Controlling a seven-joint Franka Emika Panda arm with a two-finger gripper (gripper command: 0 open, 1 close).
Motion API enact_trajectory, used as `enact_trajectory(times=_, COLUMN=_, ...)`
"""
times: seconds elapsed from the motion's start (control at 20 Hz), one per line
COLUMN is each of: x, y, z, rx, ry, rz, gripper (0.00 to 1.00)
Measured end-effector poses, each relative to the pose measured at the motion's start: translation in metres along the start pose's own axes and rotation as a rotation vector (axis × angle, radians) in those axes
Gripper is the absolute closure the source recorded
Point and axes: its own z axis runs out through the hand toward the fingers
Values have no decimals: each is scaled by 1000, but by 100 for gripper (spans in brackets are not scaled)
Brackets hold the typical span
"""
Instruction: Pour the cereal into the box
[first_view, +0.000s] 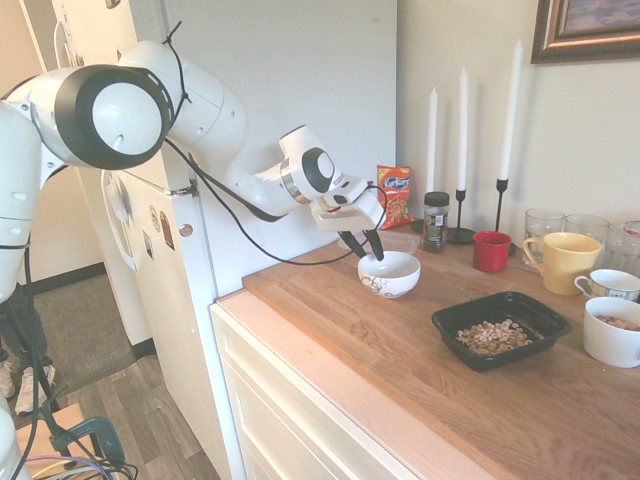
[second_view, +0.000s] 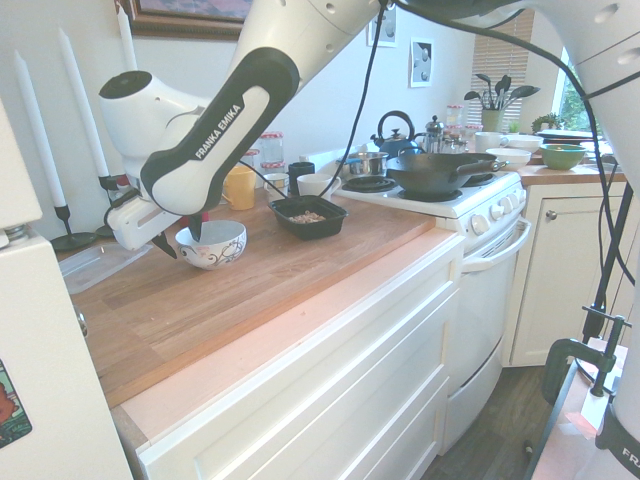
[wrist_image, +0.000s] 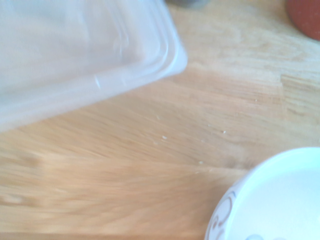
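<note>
- Three tall white candles (first_view: 463, 130) are counted at the wall, each upright in a dark holder.
- One white ceramic bowl (first_view: 389, 273) with a dark curly pattern is seen upright on the wooden countertop (first_view: 400, 350); its inside looks bare in the wrist view.
- One shallow black rectangular plastic tray (first_view: 501, 327) with rounded corners is placed on the same countertop, well apart from the bowl, toward the mugs.
- The light-tan roundish cereal pieces (first_view: 493, 337) are spread as one loose low pile on the tray floor.
- The long axis of the tray is laid at a slant to the counter edge in the first exterior view.
- One yellow mug (first_view: 563, 262), one red cup (first_view: 491, 251) and two white cups (first_view: 612, 331) are counted beside the tray.
- One clear flat plastic container (wrist_image: 85, 55) is lying just beside the bowl.
- The black two-finger gripper (first_view: 361, 243) is held just above the bowl rim, pointing down; its fingers are parted and nothing is held between them.
</note>
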Motion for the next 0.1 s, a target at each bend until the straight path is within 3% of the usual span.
enact_trajectory(times=0.1, x=10, y=2, z=-24, rx=23, ry=-73, rz=49, gripper=0)
